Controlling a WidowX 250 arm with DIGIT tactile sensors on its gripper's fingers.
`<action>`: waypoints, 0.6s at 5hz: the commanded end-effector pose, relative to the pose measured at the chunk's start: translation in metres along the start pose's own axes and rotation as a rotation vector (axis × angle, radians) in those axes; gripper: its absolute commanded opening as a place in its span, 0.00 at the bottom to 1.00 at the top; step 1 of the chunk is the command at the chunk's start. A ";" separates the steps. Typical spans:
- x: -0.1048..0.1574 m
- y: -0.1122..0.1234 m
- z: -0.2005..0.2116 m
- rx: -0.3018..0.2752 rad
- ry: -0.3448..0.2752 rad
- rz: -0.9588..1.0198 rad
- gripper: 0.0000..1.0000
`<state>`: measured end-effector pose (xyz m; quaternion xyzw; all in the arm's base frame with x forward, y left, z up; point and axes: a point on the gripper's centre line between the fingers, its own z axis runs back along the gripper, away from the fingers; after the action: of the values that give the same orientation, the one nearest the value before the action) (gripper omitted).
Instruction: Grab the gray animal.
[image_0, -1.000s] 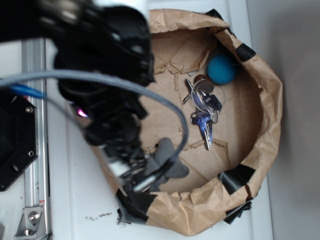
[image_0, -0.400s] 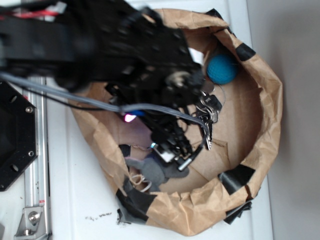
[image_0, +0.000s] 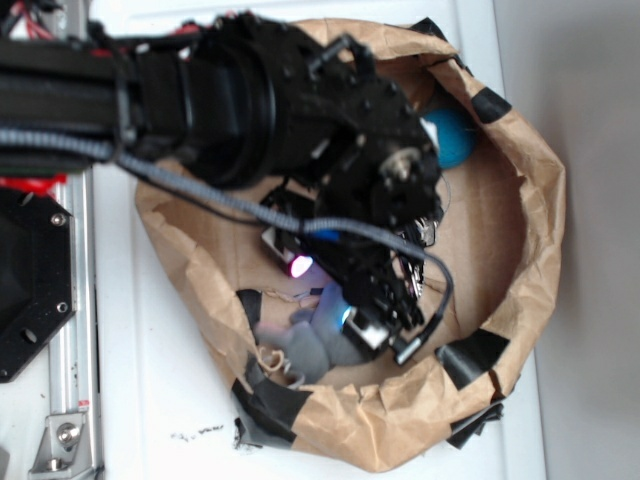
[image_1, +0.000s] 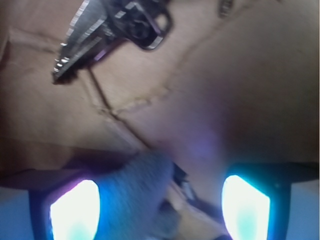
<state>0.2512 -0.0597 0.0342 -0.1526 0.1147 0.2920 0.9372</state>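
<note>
Gray animal (image_0: 305, 345) (image_1: 132, 195) between parted jaws; keys (image_1: 107, 30) beyond

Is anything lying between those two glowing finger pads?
Yes: in the wrist view, the gray animal pokes up beside one lit pad of the gripper; otherwise bare brown paper.

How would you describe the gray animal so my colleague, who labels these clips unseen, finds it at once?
Start at the brown paper bag rolled down into a bowl and look along its floor by the lower rim. The gray animal lies there beside the gripper, its soft fabric also showing low in the wrist view. Unlike the round teal ball and the metal keys, it is gray and floppy.
</note>
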 end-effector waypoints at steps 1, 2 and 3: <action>-0.040 -0.017 -0.043 0.063 0.108 -0.150 1.00; -0.059 -0.022 -0.046 0.093 0.111 -0.196 1.00; -0.063 -0.019 -0.047 0.117 0.093 -0.198 0.00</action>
<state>0.2240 -0.1138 0.0181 -0.1297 0.1457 0.2134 0.9573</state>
